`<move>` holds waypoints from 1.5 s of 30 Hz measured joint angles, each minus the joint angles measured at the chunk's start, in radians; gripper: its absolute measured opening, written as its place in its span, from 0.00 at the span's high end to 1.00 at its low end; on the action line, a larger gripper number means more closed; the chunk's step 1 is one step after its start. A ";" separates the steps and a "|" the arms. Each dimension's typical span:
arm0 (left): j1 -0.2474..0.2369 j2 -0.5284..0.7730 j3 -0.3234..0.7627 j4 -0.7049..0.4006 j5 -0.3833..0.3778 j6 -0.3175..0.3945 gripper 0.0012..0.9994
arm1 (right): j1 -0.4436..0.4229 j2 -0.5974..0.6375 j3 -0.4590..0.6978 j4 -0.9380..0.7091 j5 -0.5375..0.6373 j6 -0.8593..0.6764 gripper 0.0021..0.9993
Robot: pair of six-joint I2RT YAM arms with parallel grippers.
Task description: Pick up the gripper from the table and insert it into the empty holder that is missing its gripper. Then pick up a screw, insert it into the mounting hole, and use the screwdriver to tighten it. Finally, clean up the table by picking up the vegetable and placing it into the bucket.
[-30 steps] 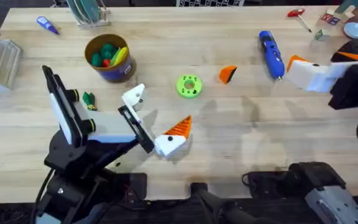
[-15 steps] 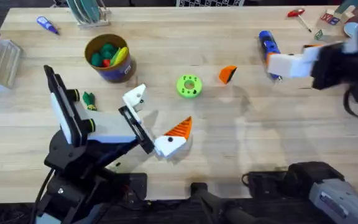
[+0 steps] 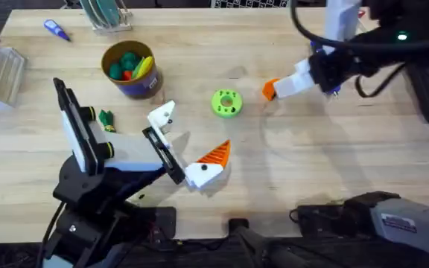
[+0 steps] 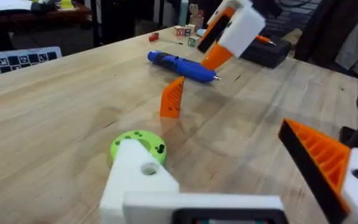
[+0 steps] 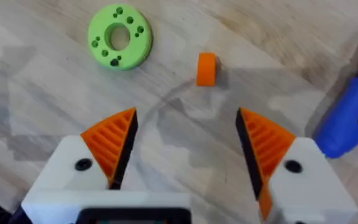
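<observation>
My right tool (image 5: 185,146), pads apart, hovers over the wedge (image 5: 206,68); I should centre, lower, then close squarely on it.

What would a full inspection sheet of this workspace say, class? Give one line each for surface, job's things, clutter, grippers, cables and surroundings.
Surface: pale wooden table, dry, no spills seen.
Job's things: gripper loose on the table; screwdriver lying flat; lime-green disc holding the screw; empty holder bare white; vegetable on the table beside the left arm; bucket upright, holding toys.
Clutter: small blue pen-like tool; rack at the far edge.
Grippers: right gripper open, above the loose gripper; left gripper open, one orange tip only.
Cables: black cable looped on the right arm.
Surroundings: nothing seen that touches the job.
</observation>
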State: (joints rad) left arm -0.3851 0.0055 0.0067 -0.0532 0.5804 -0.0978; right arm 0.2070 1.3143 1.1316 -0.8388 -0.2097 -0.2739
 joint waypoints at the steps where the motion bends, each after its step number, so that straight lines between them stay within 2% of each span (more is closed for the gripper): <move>1: 0.000 0.000 0.000 0.000 0.000 0.000 0.01 | 0.000 0.056 0.000 0.037 -0.001 -0.008 0.05; 10: 0.000 0.000 0.000 0.000 0.000 0.000 0.01 | 0.000 0.214 0.000 0.130 -0.001 -0.016 0.05; 18: 0.000 0.000 0.000 0.000 0.000 0.000 0.01 | 0.000 0.280 0.000 0.138 -0.001 -0.019 0.27; 20: 0.000 0.000 0.000 0.000 0.000 0.000 0.01 | 0.000 0.280 0.000 0.151 -0.001 -0.020 0.39; 22: 0.000 0.000 0.000 0.000 0.000 0.000 0.01 | 0.000 0.280 0.001 0.156 -0.001 -0.020 0.46; 29: 0.000 0.000 0.000 0.000 0.000 0.000 0.01 | 0.000 0.280 0.001 0.159 -0.001 -0.019 0.55; 33: 0.000 0.000 0.000 0.000 0.000 0.000 0.01 | 0.000 0.280 0.001 0.166 -0.001 -0.020 0.65; 35: 0.000 0.000 0.000 0.000 0.000 0.000 0.01 | 0.000 0.280 0.001 0.166 -0.001 -0.021 0.76; 37: 0.000 0.000 0.000 0.000 0.000 0.000 0.01 | 0.000 0.280 0.001 0.171 -0.001 -0.021 0.95; 38: 0.000 0.000 0.000 0.000 0.000 0.000 0.01 | 0.000 0.280 0.003 0.171 -0.001 -0.022 0.98; 45: 0.000 0.000 0.000 0.000 0.000 0.000 0.01 | 0.000 0.253 0.018 0.137 -0.001 -0.022 0.99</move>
State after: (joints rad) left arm -0.3851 0.0055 0.0067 -0.0532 0.5804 -0.0982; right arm 0.2066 1.5677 1.1492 -0.7023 -0.2108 -0.2957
